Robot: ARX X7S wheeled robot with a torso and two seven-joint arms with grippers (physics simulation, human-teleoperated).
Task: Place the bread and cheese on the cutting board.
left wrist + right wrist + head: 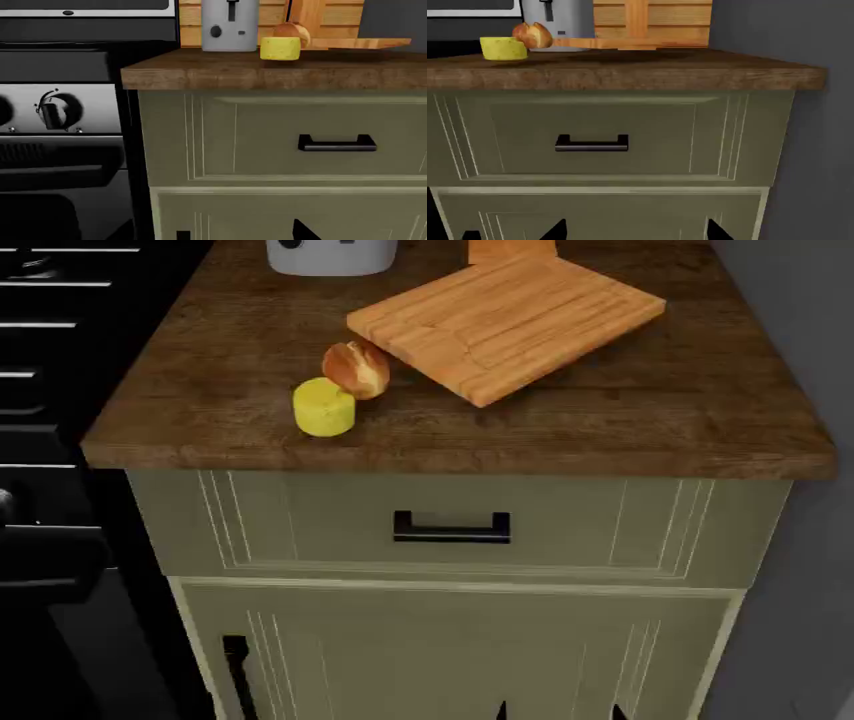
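One bread (358, 368) and one cheese (324, 406) are sitting centre-left, touching; one cutting board (507, 322) is lying upper-centre; neither claw's state is showing.

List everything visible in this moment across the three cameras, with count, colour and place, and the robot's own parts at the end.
bread: 1, golden-brown, on the counter at the board's near-left corner, against the cheese.
cheese: 1, pale yellow, on the counter, just nearer than the bread.
cutting board: 1, light orange wood, lying flat and skewed on the counter, nothing on it.
toaster: 1, silver-grey, at the counter's back left.
upright wooden block: 1, light wood, behind the board.
countertop: 1, dark brown wood.
cabinet: 1, olive-cream, under the counter.
drawer handle: 1, black, centre of the drawer.
stove: 1, black and silver, left of the cabinet, two knobs in view.
hands: dark tips at the wrist views' lower edges; state unclear.
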